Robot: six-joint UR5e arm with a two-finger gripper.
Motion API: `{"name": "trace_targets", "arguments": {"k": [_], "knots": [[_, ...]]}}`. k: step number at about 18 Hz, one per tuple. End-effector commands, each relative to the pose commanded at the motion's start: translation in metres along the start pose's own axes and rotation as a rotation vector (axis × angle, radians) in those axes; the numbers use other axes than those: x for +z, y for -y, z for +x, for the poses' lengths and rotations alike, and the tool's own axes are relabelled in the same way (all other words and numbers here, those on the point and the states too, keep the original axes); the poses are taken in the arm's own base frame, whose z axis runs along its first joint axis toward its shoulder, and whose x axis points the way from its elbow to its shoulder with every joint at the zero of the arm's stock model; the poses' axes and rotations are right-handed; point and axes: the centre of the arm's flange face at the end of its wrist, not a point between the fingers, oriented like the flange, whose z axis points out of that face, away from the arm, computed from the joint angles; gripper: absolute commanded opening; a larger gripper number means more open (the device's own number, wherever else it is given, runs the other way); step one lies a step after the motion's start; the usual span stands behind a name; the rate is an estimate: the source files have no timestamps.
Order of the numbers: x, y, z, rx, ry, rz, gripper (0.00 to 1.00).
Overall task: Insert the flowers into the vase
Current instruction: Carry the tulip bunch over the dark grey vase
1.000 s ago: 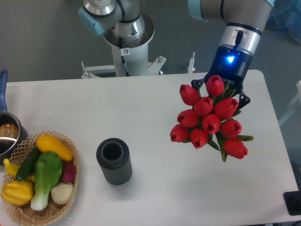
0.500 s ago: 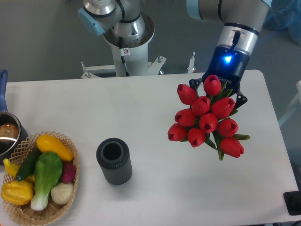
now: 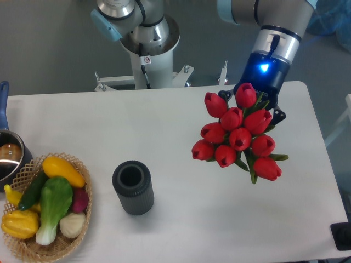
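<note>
A bunch of red tulip flowers with green leaves hangs above the right half of the white table. My gripper holds it from behind; the buds hide the fingers and stems, with only dark finger parts showing at the bunch's upper edges. The dark grey ribbed vase stands upright at the table's front left of centre, round mouth open and empty. The bunch is well to the right of the vase and farther back.
A woven wicker basket of toy vegetables sits at the front left corner. A metal pot with a blue handle sits at the left edge. A second arm's base stands behind the table.
The gripper and the tulip bunch have shifted a little to the left and up in the image, toward the table's back. The vase and basket have not moved.
</note>
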Motion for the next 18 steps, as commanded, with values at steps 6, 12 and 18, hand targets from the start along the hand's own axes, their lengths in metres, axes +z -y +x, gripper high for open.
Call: {"name": "trace_targets", "arguments": {"k": [6,12,18], "knots": [[0.011,0.009,-0.003,0.031,-0.035,0.072,0.04],[0.027,0.018,0.010,0.039,-0.110,0.153,0.04],[0.062,0.045,0.052,0.069,-0.227,0.207,0.04]]}}
